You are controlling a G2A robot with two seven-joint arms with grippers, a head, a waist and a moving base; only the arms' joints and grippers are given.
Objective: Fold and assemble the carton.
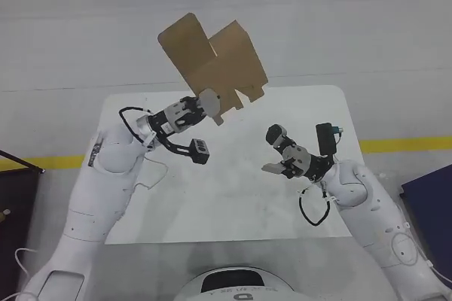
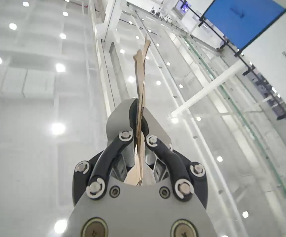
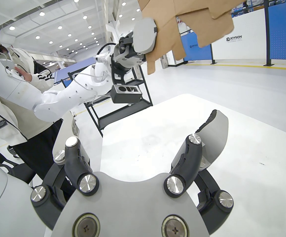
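Top view: my left gripper (image 1: 205, 104) pinches the carton (image 1: 215, 60), pointing 2 o'clock, edge-on in left wrist view; right gripper (image 1: 273, 153) spread.

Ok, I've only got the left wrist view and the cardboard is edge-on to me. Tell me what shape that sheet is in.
Observer: From the top view the carton is a flat sheet with notched flaps, not formed into a box, held in the air over the table's far edge.
Operator: Give me where it is gripped.
Observer: In the right wrist view the left end effector is shut on the sheet's edge nearest the robot, beside a flap.
Operator: Now report the other arm.
Observer: The right end effector is open and empty, above the table, apart from the carton.
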